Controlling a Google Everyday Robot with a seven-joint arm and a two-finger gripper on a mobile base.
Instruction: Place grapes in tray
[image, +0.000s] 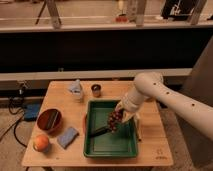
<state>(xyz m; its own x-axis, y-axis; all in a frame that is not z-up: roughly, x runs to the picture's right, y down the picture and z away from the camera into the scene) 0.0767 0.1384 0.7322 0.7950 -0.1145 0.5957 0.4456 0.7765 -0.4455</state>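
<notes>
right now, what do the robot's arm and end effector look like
The arm is a smooth, cream-white rounded shell with small dark dots along it and a bulging joint. Its end effector, over the green tray, looks pale and tapers; no cables show.

The white, round-jointed robot arm reaches in from the right edge and rises to a bulbous elbow, up and to the right of the gripper. From there it bends down-left. The cream wrist segment slopes steeply, just above the two-finger gripper — pointed down and left, a dark bunch of grapes at its tip.
</notes>
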